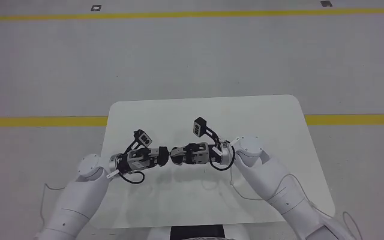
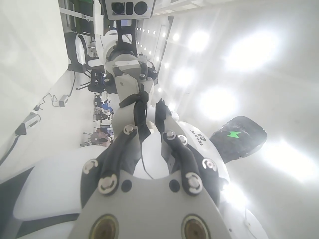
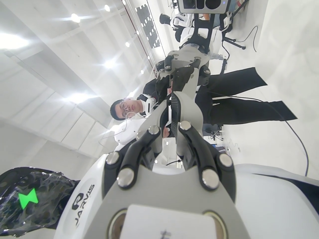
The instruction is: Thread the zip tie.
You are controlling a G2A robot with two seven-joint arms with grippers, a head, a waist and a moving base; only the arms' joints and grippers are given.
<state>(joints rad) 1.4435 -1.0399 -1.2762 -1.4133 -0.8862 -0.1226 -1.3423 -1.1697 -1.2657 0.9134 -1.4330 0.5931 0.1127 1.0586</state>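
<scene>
Both grippers meet tip to tip above the middle of the white table (image 1: 270, 120). My left gripper (image 1: 163, 156) comes in from the left and my right gripper (image 1: 177, 153) from the right. In the left wrist view a thin black zip tie (image 2: 143, 155) runs from the left gripper (image 2: 152, 100) fingertips back toward its palm, its tail hanging loose. The left gripper looks shut on the strap. My right gripper (image 3: 172, 100) has its ribbed pads pressed together, seemingly on the tie's other part, facing the left gripper (image 3: 172, 78). The spot where the two ends meet is hidden.
The table's front edge (image 1: 198, 225) lies just under the forearms. Its far corners and right side (image 1: 300, 156) carry nothing. A yellow floor line (image 1: 54, 121) runs past the table on both sides.
</scene>
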